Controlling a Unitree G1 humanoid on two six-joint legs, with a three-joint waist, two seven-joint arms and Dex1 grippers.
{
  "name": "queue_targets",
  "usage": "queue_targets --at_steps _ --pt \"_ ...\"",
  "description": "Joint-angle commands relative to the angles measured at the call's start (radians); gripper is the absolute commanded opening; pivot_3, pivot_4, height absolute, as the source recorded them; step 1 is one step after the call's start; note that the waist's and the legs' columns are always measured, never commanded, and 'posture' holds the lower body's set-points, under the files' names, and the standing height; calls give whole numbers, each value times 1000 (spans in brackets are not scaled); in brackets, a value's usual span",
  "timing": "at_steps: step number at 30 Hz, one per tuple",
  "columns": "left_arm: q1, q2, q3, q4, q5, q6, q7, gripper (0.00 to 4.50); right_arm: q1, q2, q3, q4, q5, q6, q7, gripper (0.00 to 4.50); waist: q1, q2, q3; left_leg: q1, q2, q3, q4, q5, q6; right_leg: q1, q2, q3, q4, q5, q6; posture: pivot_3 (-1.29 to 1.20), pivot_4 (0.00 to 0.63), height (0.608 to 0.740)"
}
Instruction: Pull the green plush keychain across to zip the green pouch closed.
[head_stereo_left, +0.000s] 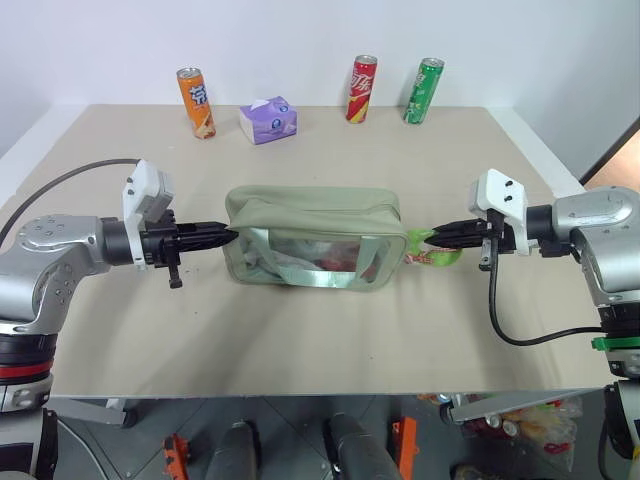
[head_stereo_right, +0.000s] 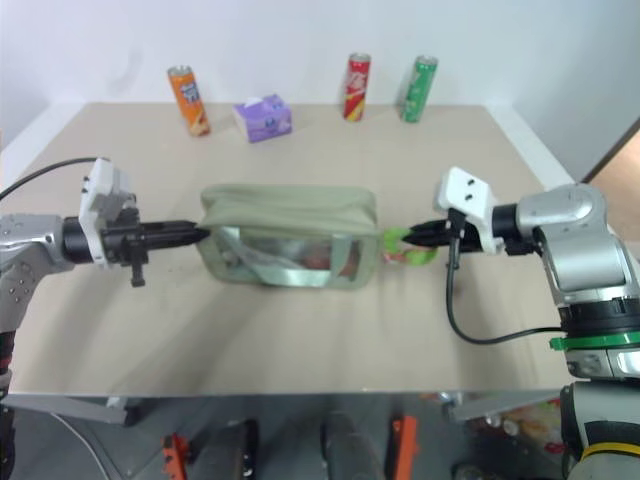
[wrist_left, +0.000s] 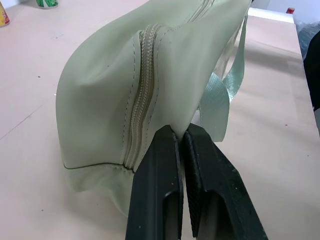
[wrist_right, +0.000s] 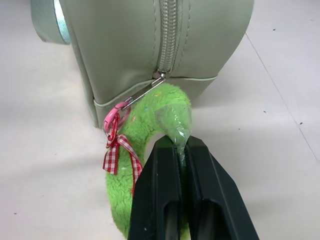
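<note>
Red-checked bow (wrist_right: 119, 152) beside green plush keychain (wrist_right: 150, 125)

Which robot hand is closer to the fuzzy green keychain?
Right. The right hand pinches the green plush keychain itself. The left hand grips the green pouch at its far end.

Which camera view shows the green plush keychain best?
The right wrist view: the green plush keychain hangs from the zipper pull, pinched by the right hand. Both eye views show it as a small green patch beside the green pouch.
</note>
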Motion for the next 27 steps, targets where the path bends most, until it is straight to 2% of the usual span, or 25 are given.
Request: queue_targets --at_steps 1,4,11,16,17,18,19,22,23,25,26,27 --pt "-2 -12 2 -3 -4 -2 12 0 -15 -28 -47 -34 39 28 1 22 0 0 0 0 0 0 0 0 0 0 0 0 0 0 0 0 150 740" --pt "-5 -15 4 1 -3 2 17 0 -15 -27 -48 -40 57 47 0 22 1 0 0 0 0 0 1 0 0 0 0 0 0 0 0 0 150 740" --pt "-18 -12 3 9 -1 1 17 0 -47 -21 -51 -40 104 112 -19 2302 1 0 0 0 0 0 0 0 0 0 0 0 0 0 0 0 150 740" --pt "-25 -10 12 14 -18 28 19 0 -67 -36 -91 -59 175 162 3 4094 0 0 0 0 0 0 0 0 0 0 0 0 0 0 0 0 150 740" --pt "-29 -11 17 17 -27 39 21 0 -71 -37 -97 -60 182 166 3 4401 0 0 0 0 0 0 0 0 0 0 0 0 0 0 0 0 150 740" --pt "-35 -8 25 17 -49 65 16 0 -81 -36 -107 -55 192 173 1 4480 0 0 0 0 0 0 0 0 0 0 0 0 0 0 0 0 150 740" --pt "-42 -1 32 14 -74 98 11 718 -95 -35 -118 -47 203 178 -2 4500 0 0 0 -1 0 0 0 0 0 0 0 0 0 0 0 0 150 740" --pt "-37 21 42 -10 -99 134 -3 1446 -113 -37 -130 -35 213 182 -7 4500 -1 0 0 -1 0 0 0 0 0 -1 0 0 0 0 0 0 150 740" --pt "-27 30 47 -21 -103 136 -8 2013 -115 -38 -128 -31 211 179 -8 4500 -1 0 0 -1 0 0 0 0 0 -1 0 0 0 0 0 0 150 740" --pt "-3 52 67 -38 -120 145 -19 2428 -117 -38 -130 -29 215 180 -8 4500 -1 0 0 -2 0 0 -1 0 0 -2 0 0 0 0 0 0 150 740" --pt "6 61 73 -42 -118 140 -19 2917 -118 -38 -131 -28 216 180 -8 4500 -2 0 0 -2 0 0 -1 0 0 -3 0 0 0 0 0 0 150 740" --pt "16 72 92 -39 -118 136 -12 3214 -117 -39 -132 -28 218 179 -8 4500 -4 0 0 -2 0 1 -2 0 0 -3 0 0 0 0 0 0 150 740"
